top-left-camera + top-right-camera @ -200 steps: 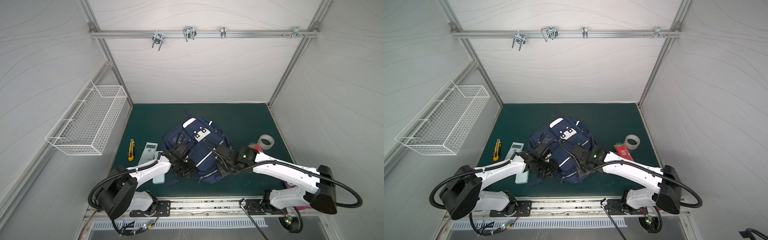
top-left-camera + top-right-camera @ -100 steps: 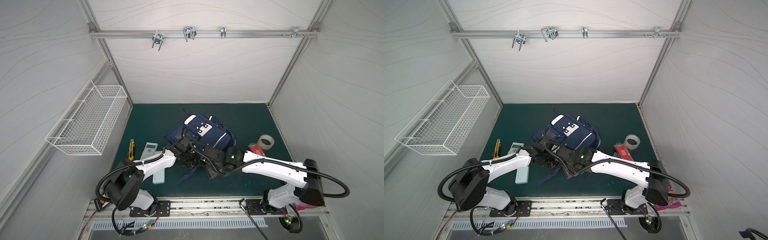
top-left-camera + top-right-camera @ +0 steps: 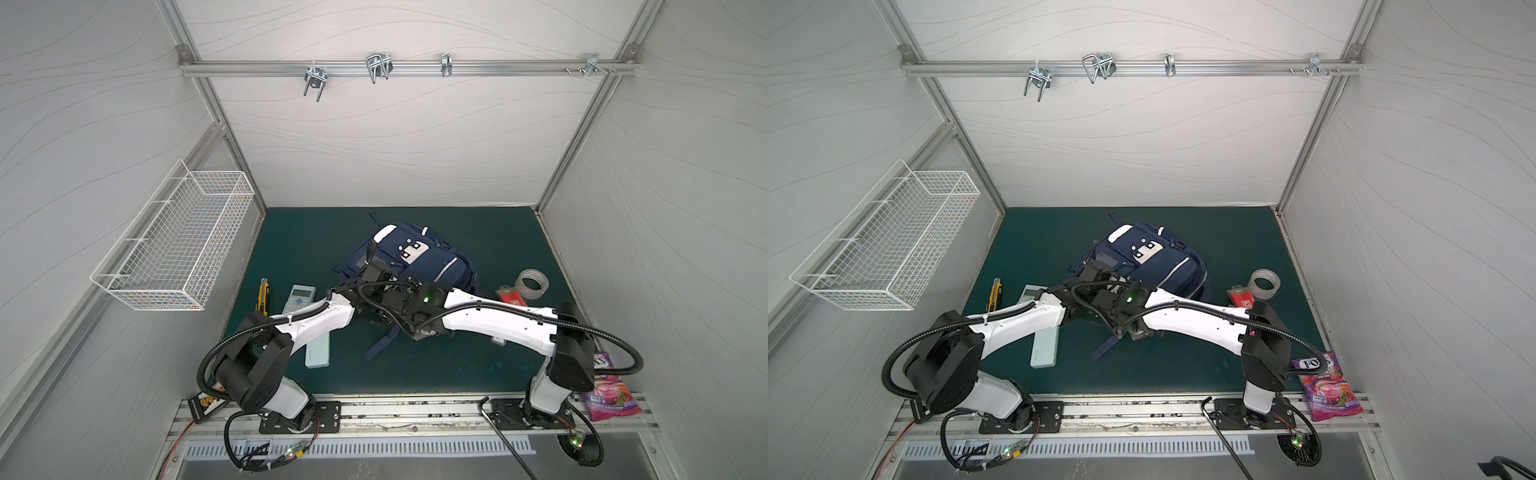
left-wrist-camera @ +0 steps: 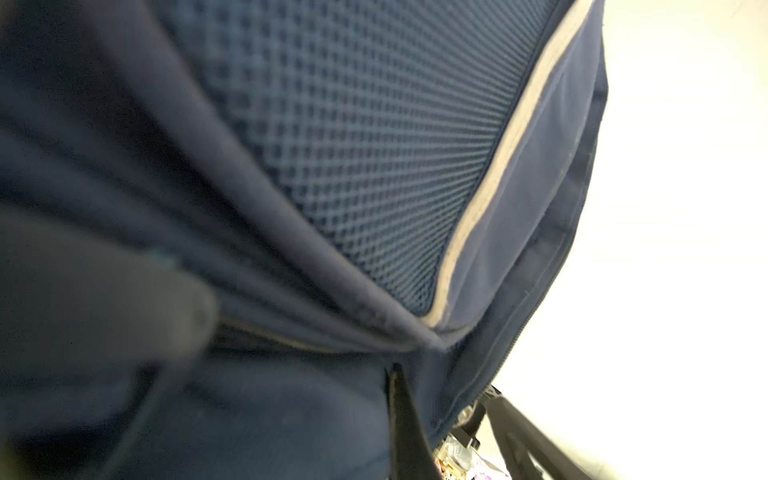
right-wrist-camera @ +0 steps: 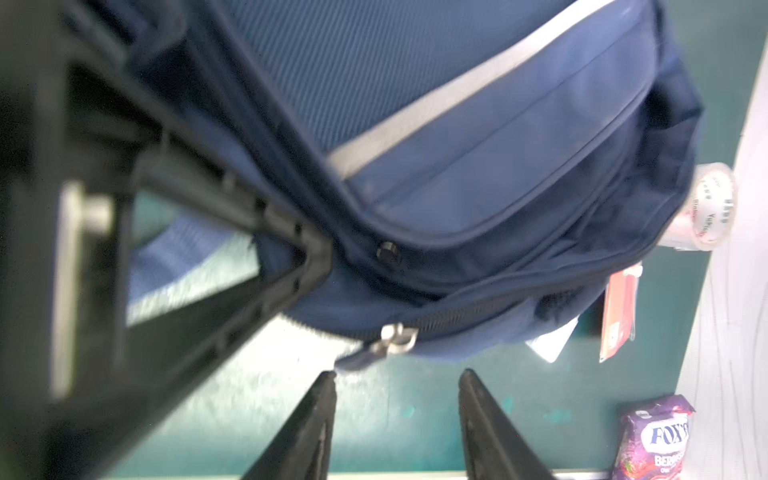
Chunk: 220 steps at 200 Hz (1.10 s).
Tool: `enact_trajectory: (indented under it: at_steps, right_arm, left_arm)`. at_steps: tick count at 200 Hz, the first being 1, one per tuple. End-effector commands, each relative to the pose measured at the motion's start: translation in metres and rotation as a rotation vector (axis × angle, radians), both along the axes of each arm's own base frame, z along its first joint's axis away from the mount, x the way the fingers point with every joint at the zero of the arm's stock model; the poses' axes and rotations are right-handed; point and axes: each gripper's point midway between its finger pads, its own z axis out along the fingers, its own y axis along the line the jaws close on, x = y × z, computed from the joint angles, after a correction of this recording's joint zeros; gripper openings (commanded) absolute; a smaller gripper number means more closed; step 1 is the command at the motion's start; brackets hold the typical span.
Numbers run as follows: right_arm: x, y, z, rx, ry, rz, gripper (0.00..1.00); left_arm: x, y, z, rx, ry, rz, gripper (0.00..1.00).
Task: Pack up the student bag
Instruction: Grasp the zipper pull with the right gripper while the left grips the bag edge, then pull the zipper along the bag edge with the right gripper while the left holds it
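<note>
The student bag [image 3: 419, 259] [image 3: 1152, 259], navy with white stripes and a dotted white patch, lies mid-mat in both top views. Both wrists meet at its near edge. My left gripper [image 4: 401, 411] is shut on a fold of the student bag [image 4: 374, 145]; one dark finger shows and fabric covers the other. My right gripper [image 5: 397, 376] stands open over bare mat, with nothing between its fingers. A metal zipper pull [image 5: 397, 337] on the student bag [image 5: 478, 166] hangs just beyond its fingertips [image 5: 328, 380]. The left gripper's black body fills one side of the right wrist view.
On the mat's left lie a yellow utility knife [image 3: 264, 293], a calculator [image 3: 300, 297] and a pale green case [image 3: 318, 353]. A tape roll [image 3: 532, 282] and red packet [image 3: 512, 297] sit right of the bag. A purple candy bag [image 3: 609, 386] lies by the right base. A wire basket [image 3: 178, 245] hangs on the left wall.
My left gripper has shut on the bag's near edge. The bag has shifted back and turned. My right arm has swung left, close beside the left wrist.
</note>
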Motion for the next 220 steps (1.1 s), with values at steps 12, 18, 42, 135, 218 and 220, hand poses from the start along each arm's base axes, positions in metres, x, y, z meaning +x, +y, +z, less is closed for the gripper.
enact_trajectory:
  at_steps: [12,18,42,135,218,220]
  right_arm:
    - [0.008,-0.003,-0.009,-0.050,-0.020,-0.025,0.45]
    - [0.008,-0.002,-0.010,-0.045,-0.020,-0.021,0.44]
    - [0.013,-0.004,-0.015,-0.052,-0.034,-0.031,0.44]
    - [0.013,-0.034,-0.019,-0.148,-0.022,-0.103,0.12]
    - [0.013,-0.031,-0.035,-0.068,0.021,-0.081,0.17]
    - [0.013,-0.031,-0.035,-0.068,0.021,-0.080,0.17]
  left_arm:
    - [0.011,-0.033,0.064,-0.207,-0.129,-0.087,0.00]
    - [0.011,-0.034,0.064,-0.214,-0.125,-0.089,0.00]
    - [0.013,-0.035,0.067,-0.229,-0.127,-0.088,0.00]
    - [0.020,-0.034,0.059,-0.209,-0.124,-0.086,0.00]
    - [0.024,-0.032,0.060,-0.208,-0.123,-0.082,0.00]
    - [0.024,-0.032,0.060,-0.208,-0.123,-0.083,0.00]
